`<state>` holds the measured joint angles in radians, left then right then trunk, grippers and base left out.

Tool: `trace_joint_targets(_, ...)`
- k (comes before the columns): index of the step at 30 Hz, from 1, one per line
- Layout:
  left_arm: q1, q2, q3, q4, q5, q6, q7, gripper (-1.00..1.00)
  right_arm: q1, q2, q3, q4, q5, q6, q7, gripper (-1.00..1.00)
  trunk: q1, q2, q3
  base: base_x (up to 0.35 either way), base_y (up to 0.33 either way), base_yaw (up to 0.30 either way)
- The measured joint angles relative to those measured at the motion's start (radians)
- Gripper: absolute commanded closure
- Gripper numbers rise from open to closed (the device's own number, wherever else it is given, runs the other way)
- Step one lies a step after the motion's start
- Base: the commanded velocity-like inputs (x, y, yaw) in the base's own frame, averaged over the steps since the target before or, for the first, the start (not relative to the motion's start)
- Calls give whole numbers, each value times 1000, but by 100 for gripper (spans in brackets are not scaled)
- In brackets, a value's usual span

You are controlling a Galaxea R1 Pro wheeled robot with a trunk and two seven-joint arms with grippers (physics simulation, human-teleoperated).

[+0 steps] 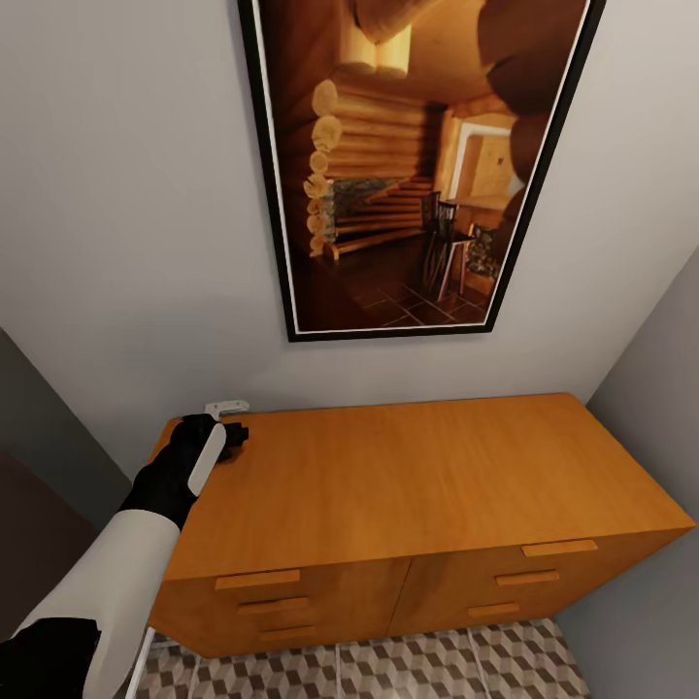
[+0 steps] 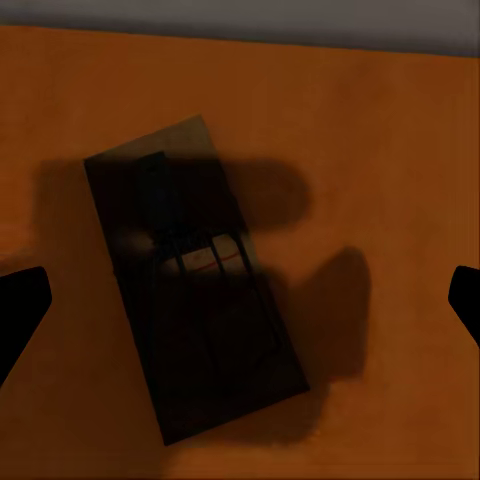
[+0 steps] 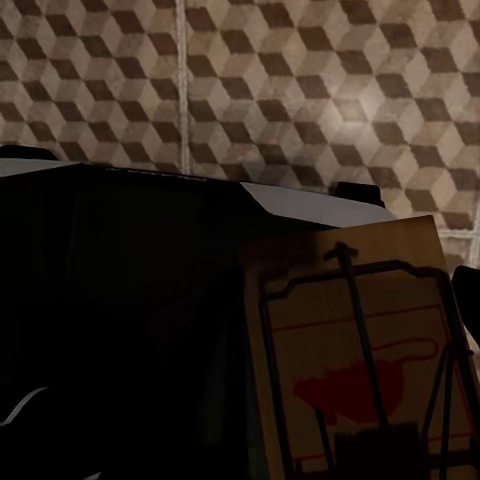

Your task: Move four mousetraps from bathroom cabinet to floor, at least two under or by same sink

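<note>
Left gripper (image 2: 240, 295): jaws spread wide, empty, poised over 1 mousetrap (image 2: 195, 275) lying flat at the cabinet (image 1: 408, 476) top's far left corner. We judge the pick-up step in hand; next, descend and close across the board.

Two mousetraps: one (image 2: 195, 280) on cabinet (image 1: 408, 476), another (image 3: 360, 360) over bathroom floor (image 3: 300, 90). One framed picture (image 1: 417, 165).

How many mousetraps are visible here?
2. One mousetrap lies flat on the cabinet top under the open left gripper. Another mousetrap sits close before the right wrist camera, above the tiled floor. Others may be hidden.
</note>
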<state>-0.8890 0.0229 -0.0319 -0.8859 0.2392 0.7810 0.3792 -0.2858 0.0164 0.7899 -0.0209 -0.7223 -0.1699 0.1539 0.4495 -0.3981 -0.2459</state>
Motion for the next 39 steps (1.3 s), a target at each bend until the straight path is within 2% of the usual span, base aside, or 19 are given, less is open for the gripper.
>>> trace_joint_targets(9,0,15,0,22,1,-36,0,-100,0,0,0,0,0,0,-1,100,0,0,0,0,0,0)
trace_joint_targets(22,0,16,0,44,1,-44,0,-100,1,0,0,0,0,-1,0,100,0,0,0,0,0,0)
trace_joint_targets(31,0,15,0,85,1,-86,0,-100,2,0,0,0,0,-1,-1,100,0,0,0,0,0,0)
trace_joint_targets(39,0,14,-1,93,1,-92,0,-100,2,0,0,0,0,-1,-1,100,0,0,0,0,0,0)
